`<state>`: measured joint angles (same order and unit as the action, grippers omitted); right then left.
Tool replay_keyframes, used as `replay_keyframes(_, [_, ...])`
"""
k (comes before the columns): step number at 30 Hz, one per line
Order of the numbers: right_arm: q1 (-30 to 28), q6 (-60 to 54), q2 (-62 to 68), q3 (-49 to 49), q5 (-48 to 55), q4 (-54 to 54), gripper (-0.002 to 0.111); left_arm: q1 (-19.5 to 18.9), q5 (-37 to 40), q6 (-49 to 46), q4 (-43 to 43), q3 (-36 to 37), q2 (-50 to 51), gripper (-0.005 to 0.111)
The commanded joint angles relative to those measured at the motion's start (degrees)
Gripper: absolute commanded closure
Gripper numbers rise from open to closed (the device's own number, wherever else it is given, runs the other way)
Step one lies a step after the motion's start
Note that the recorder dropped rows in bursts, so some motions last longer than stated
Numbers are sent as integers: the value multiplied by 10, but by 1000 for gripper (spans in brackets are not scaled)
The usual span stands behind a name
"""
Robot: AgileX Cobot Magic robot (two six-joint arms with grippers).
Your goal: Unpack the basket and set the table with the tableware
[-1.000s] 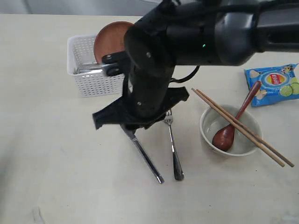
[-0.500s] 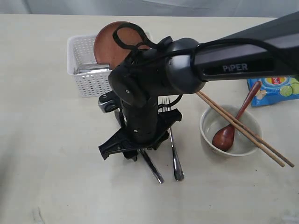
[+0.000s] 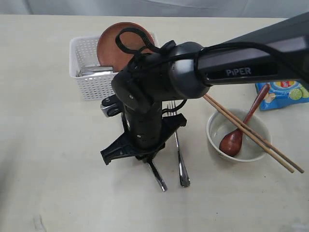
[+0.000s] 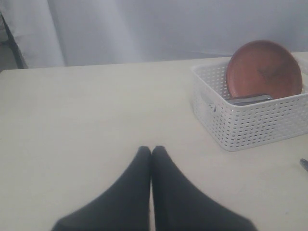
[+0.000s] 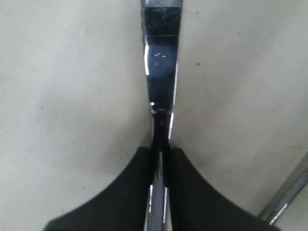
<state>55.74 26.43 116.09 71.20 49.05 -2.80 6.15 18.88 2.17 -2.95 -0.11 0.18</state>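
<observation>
chopsticks [image 3: 251, 133] x2 | basket [image 3: 94, 87], plate [image 3: 108, 46], bowl [image 3: 215, 130], spoon [image 3: 232, 141], fork [image 3: 181, 162], knife [image 3: 158, 178], bag [image 3: 285, 92] x1 (each)

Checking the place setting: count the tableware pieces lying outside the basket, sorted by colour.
Silver: 2, slim steel knife, slim steel fork
Brown: 3, two pale wooden chopsticks, dark wooden spoon
Cream: 1, round cream bowl
Total: 6

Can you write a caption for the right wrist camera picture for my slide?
Right gripper pinching the steel knife, pale table behind, fork handle nearby.
</observation>
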Motion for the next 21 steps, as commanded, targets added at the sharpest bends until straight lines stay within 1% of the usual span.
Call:
replay_keyframes(1, [-3,84,-1,0,0,-43,109,4,-6,-1,1,1,-2,107])
replay_keyframes(3, [-3,111,-5,0,0,-49,109,4,-6,-1,1,1,-2,107])
replay_keyframes(7, [-3,116,-22,0,21,-46,109,4,-6,-1,1,1,-2,107])
replay_keyframes(11, [-3,150,-39,-3,33,-64,109,4,-6,-1,1,1,-2,107])
replay_keyframes(15, [-3,183,-47,-28,32,-71,109,4,-6,-1,1,1,-2,107])
replay_keyframes(17, [-3,195,-47,-44,13,-69,109,4,-6,-1,1,1,-2,107])
replay_keyframes(21, [-3,216,-47,-66,-57,-42,109,4,-6,-1,1,1,-2,107])
